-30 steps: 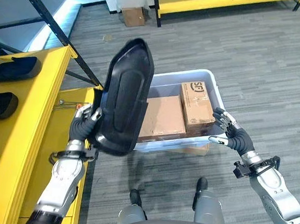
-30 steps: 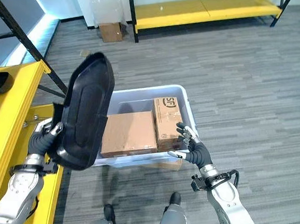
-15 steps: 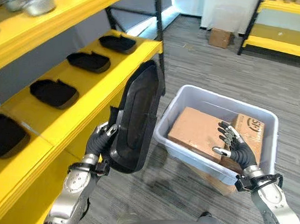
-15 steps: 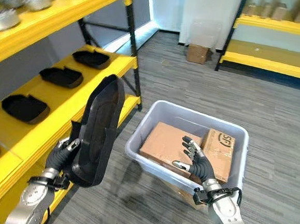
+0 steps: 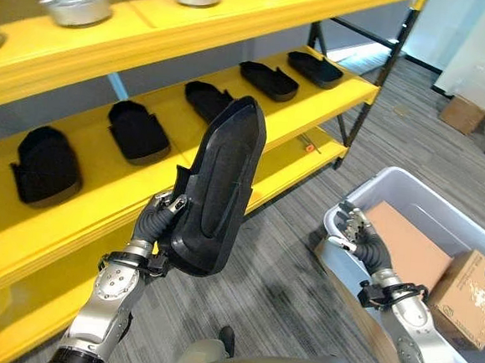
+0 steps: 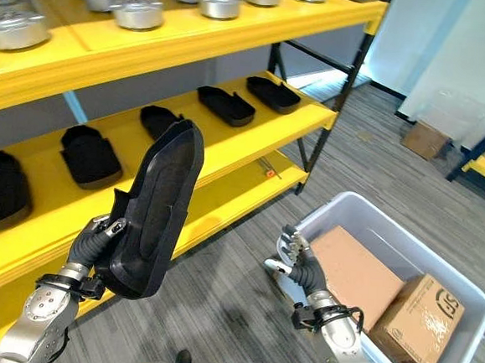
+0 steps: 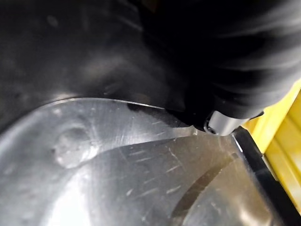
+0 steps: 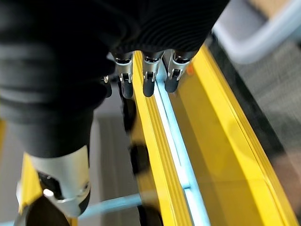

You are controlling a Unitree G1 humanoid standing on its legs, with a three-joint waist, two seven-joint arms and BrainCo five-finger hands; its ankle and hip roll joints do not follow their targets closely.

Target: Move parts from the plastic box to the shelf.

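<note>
My left hand [image 5: 157,217] is curled round the lower edge of a large black moulded plastic part [image 5: 216,192], fingers and thumb gripping it near its base. I hold the part upright, its long axis nearly vertical, its ribbed concave face turned toward the right of the scene. In the left wrist view its glossy dark surface [image 7: 117,165] lies right against the hand.

My right hand [image 5: 357,239] hangs free, fingers loosely spread and relaxed, holding nothing. It hovers just by the near left corner of the plastic box [image 5: 345,215], which stands on a cardboard box to my right. Inside the box I see a flat cardboard box [image 5: 405,245] and, on the far right side, a smaller cardboard carton [image 5: 469,296] standing beside it.

To my left runs the yellow shelf [image 5: 125,181] with black uprights. Its middle level carries a row of black moulded parts [image 5: 137,129] lying flat, spaced apart from one another, running from near left to far right. The upper level [image 6: 170,33] holds a line of round silver metal parts [image 6: 138,11]. A lower yellow level [image 5: 291,156] shows beyond the held part, with a small orange item [image 5: 309,148] lying on it.

Far right, a small cardboard box [image 5: 465,113] sits on the floor by a pale wall panel.
</note>
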